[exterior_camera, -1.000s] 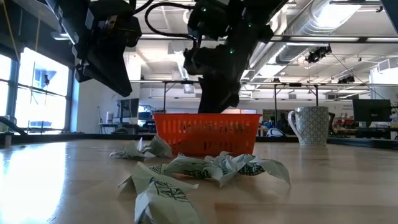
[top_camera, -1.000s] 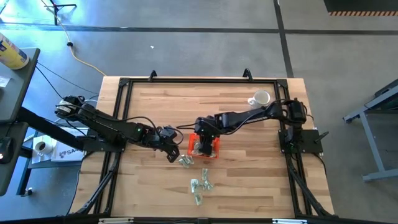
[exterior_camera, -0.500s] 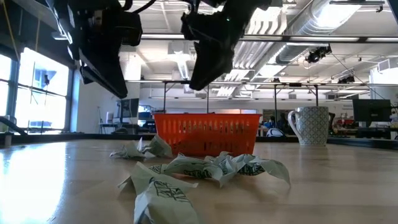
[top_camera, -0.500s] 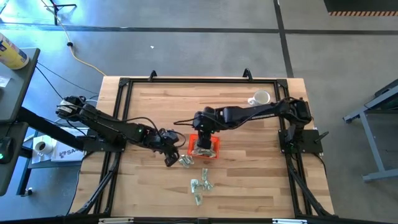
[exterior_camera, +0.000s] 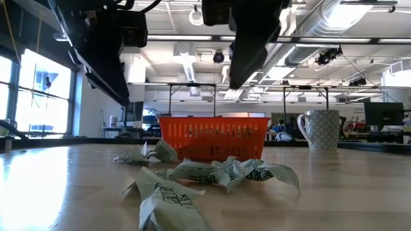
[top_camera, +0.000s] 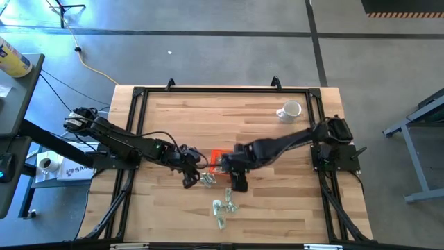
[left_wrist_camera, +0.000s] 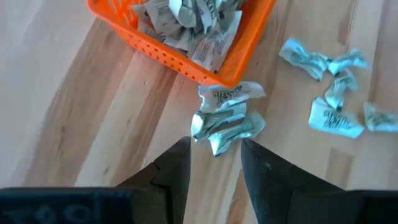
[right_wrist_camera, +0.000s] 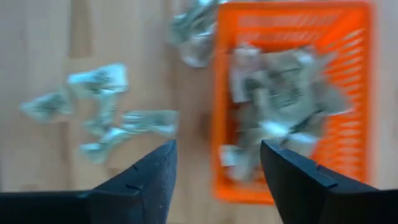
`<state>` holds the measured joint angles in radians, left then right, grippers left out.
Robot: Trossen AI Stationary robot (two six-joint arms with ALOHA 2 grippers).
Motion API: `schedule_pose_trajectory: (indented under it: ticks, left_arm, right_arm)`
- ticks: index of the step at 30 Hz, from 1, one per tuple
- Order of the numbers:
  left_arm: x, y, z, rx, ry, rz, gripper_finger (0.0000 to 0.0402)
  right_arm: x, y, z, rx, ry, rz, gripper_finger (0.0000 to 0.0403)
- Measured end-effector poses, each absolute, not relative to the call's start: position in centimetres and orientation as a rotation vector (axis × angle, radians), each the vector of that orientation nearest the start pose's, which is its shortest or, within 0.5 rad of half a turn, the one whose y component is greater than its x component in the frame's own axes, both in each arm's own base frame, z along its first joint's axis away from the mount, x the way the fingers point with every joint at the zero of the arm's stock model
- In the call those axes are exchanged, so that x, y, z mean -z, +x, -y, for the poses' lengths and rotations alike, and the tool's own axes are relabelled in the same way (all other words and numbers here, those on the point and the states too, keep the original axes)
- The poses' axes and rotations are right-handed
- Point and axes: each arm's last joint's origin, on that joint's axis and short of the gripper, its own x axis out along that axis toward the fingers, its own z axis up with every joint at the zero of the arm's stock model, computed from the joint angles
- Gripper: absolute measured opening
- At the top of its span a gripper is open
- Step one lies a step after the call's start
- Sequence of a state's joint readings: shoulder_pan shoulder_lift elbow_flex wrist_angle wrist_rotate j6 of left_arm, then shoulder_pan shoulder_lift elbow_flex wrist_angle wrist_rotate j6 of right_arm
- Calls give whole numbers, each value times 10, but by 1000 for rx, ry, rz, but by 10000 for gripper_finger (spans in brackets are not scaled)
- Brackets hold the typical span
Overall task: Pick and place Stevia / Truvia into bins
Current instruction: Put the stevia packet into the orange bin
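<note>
The orange tray [top_camera: 216,157] sits near the middle of the wooden bench [top_camera: 173,118], already holding a heap of crumpled green-and-white sachets [left_wrist_camera: 186,25]. Both arms reach in toward it from opposite sides.

The left gripper [top_camera: 189,182] hangs just beside the tray's near-left corner, above a small clump of 2 or 3 sachets [left_wrist_camera: 225,118] lying on the bench against the tray's wall. Its fingers [left_wrist_camera: 177,171] stand apart with a narrow gap, holding nothing.

The right gripper [top_camera: 238,183] hovers off the tray's near edge, over the bare bench between the tray and a loose cluster of sachets [top_camera: 224,207] farther toward the front. Its fingers [right_wrist_camera: 152,174] are spread wide and empty.

In the low view the front cluster [exterior_camera: 225,173] lies well in front of the tray [exterior_camera: 213,136]. A white mug [top_camera: 291,110] stands well away from the tray, toward the far right corner of the bench.
</note>
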<state>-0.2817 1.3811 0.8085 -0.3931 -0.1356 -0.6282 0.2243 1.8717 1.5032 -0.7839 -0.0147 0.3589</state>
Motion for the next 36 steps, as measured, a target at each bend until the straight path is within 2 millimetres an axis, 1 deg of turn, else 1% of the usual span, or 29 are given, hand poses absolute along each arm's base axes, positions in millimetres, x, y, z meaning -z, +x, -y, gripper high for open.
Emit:
schedule_pose_trajectory:
  ticks: [3,6,9,12,13,15,18,20,23,26,28,30,33,36]
  left_arm:
    - [-201,254,69,-134,-317,-950,177]
    - [-201,254,69,-120,-290,-952,177]
    - [-201,254,70,-101,-298,-960,177]
    - [-201,253,72,-51,-326,-986,177]
    - [-201,253,73,-34,-339,-995,177]
    - [-200,251,76,-19,-358,-1010,177]
    - [-199,248,83,-15,-338,-1022,177]
    - [-200,246,89,-18,-328,-1015,177]
    - [-200,244,95,-29,-325,-1001,177]
    - [-200,242,100,-33,-345,-1003,177]
    - [-198,243,102,-31,-356,-1005,177]
    - [-195,245,103,-30,-358,-1012,177]
    - [-187,253,106,-25,-365,-999,177]
    - [-177,261,109,-49,-333,-979,177]
  right_arm:
    - [-229,378,-107,19,300,-1158,189]
    - [-213,387,-124,48,421,-1115,150]
    - [-201,400,-135,84,503,-1027,92]
    - [-186,404,-140,170,499,-1003,25]
    - [-181,404,-139,210,482,-1007,13]
    - [-177,404,-137,265,469,-1006,13]
    - [-173,406,-127,294,466,-1022,24]
    - [-167,408,-118,297,438,-1050,21]
    - [-164,414,-100,290,417,-1065,4]
    - [-163,416,-77,323,391,-1090,8]
    - [-165,414,-65,352,376,-1107,13]
    - [-172,413,-57,358,373,-1093,13]
    - [-182,409,-62,331,341,-1091,12]
    - [-190,399,-81,321,245,-1100,25]
